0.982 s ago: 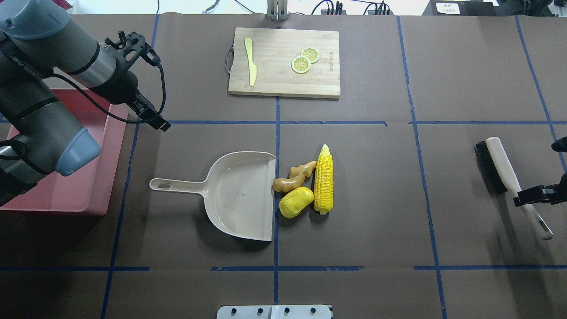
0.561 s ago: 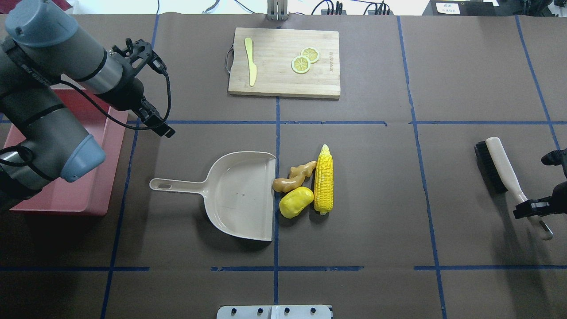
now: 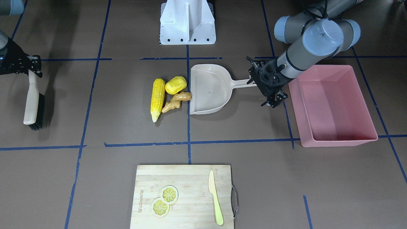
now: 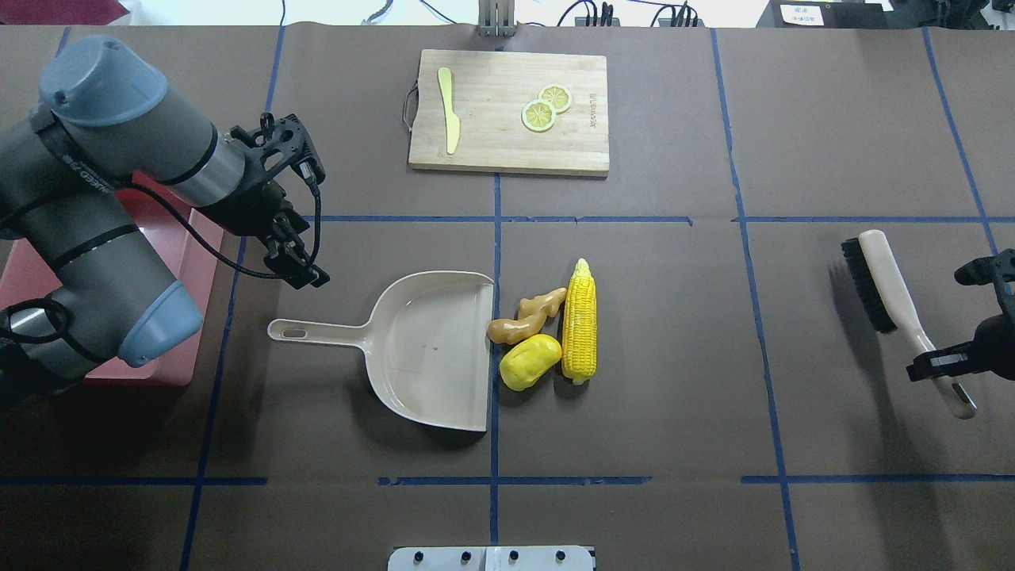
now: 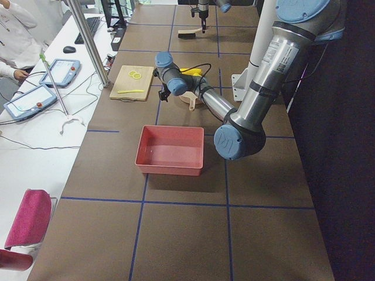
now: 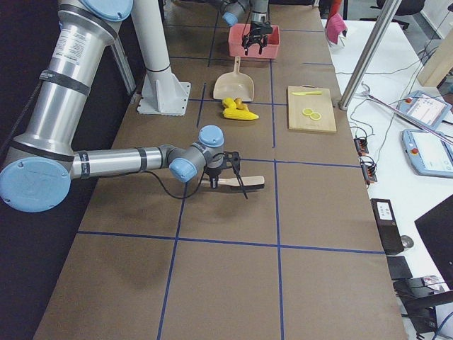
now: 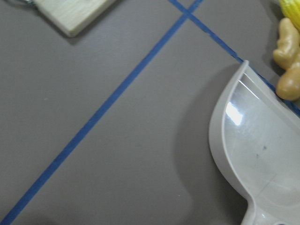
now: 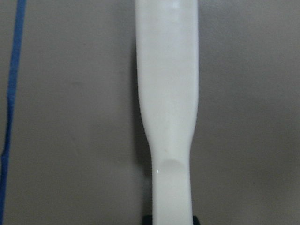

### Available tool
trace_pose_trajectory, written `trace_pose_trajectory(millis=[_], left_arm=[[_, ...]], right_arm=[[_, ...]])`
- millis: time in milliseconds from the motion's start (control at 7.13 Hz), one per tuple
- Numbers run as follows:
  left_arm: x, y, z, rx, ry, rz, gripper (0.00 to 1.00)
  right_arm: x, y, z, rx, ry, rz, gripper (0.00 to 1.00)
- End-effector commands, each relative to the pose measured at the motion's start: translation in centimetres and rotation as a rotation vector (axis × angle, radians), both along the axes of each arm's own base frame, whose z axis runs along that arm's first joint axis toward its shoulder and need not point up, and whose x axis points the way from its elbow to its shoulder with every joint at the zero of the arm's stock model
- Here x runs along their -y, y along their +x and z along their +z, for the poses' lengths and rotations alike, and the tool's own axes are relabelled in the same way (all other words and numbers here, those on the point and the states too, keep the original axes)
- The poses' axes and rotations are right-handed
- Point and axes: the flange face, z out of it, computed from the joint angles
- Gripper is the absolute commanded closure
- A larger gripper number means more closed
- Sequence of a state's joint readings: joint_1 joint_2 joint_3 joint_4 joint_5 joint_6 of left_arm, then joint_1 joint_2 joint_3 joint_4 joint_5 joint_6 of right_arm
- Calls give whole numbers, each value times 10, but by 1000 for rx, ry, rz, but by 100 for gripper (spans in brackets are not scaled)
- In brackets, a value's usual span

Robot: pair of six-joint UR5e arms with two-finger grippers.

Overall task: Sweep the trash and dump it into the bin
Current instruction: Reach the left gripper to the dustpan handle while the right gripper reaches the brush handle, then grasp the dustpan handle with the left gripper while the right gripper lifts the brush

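- Trash, meaning the corn cob (image 4: 580, 321), yellow lump (image 4: 530, 362) and ginger root (image 4: 523, 317), lies at the overhead frame's centre, at the dustpan's (image 4: 428, 349) mouth; the pink bin (image 3: 341, 139) sits at the front view's right.
- Right gripper (image 4: 940, 366), clamped on the brush (image 4: 888, 281) handle, has shifted it up-frame; left gripper (image 4: 300, 270), jaws seemingly apart, has neared the dustpan handle, so sweeping looks close.
- Brown-papered table (image 4: 674, 412), blue tape grid.

The brown paper table cover (image 4: 674, 317) carries a grid of blue tape lines (image 4: 496, 230). At frame centre lie a bright yellow plastic corn cob (image 4: 580, 321) patterned with kernel rows, a plain yellow stubby lump (image 4: 530, 361) and a tan knobbly ginger root (image 4: 526, 316), beside a beige plastic dustpan (image 4: 420, 349). The rectangular plastic tub (image 3: 334, 105) is pink. At right, the cream-handled brush (image 4: 894, 285) has black bristles.
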State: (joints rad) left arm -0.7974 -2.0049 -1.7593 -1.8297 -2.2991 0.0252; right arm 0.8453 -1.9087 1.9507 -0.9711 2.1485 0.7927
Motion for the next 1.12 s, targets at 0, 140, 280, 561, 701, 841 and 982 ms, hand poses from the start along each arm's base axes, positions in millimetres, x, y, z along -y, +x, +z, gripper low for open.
trace_pose_trajectory(millis=[0,140,280,561,701,841,982], left_arm=[[-30,20,15,50,219,75,3],[-37,27,18,53,249,106,3],[-48,39,20,52,275,149,4],[-65,50,37,66,261,188,5],[-72,58,40,72,261,197,5],[-71,61,42,95,286,173,6],[-72,67,44,100,287,179,7]], right_arm=[[10,-24,-46,64,76,-22,100],[13,-39,-64,84,94,-38,100],[10,-62,-90,103,56,-32,100],[6,-95,-113,112,51,-2,100],[4,-103,-119,123,36,2,100],[-3,-118,-130,139,18,8,100],[-12,-136,-144,135,-4,23,100]])
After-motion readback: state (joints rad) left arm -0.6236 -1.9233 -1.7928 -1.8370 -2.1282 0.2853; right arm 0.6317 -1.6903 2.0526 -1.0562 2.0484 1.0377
